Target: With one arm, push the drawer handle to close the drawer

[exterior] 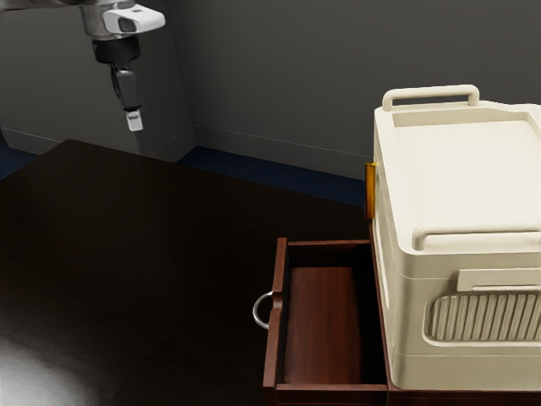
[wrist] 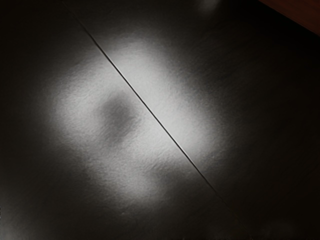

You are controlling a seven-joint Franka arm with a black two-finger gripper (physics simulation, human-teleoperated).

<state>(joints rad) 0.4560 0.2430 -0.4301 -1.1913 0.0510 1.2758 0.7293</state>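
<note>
My gripper (exterior: 134,120) hangs high above the dark table at the exterior view's upper left, well apart from the drawer; whether it is open or shut cannot be seen. The reddish-brown drawer (exterior: 321,321) stands pulled out toward the exterior view's left, and its inside shows no contents. On its front panel is a silver curved handle (exterior: 256,311), with nothing touching it. In the wrist view, a reddish-brown wooden surface (wrist: 300,15) cuts across one corner; which part it belongs to is unclear.
A large cream box (exterior: 465,178) with rails on top stands over the drawer's cabinet. An orange-yellow piece (exterior: 369,190) sticks out at its side. The dark table (exterior: 152,254) stretches between my hand and the drawer; a thin seam (wrist: 157,119) crosses its glossy top.
</note>
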